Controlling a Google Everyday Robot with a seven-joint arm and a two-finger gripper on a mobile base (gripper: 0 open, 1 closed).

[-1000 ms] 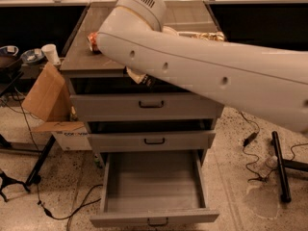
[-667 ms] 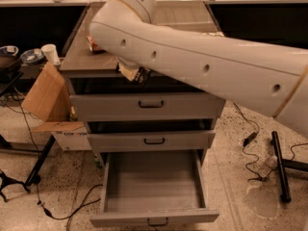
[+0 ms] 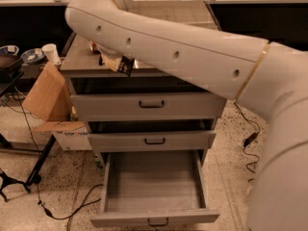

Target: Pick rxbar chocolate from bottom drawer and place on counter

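My gripper hangs under the big white arm, at the front edge of the counter, left of its middle. It is shut on the rxbar chocolate, a small black bar with white print that sticks out to the right of the fingers, just above the counter's edge. The bottom drawer is pulled wide open and its grey inside shows nothing in it. The two shallower drawers above it are slightly ajar. The arm hides most of the counter.
An orange snack bag peeks out behind the gripper on the counter. A cardboard box leans against the cabinet's left side. A white cup and bowls stand on a side table. Cables lie on the floor.
The arm has swung left and the gripper with the black bar has moved left and a little up, from in front of the top drawer to the counter's edge.
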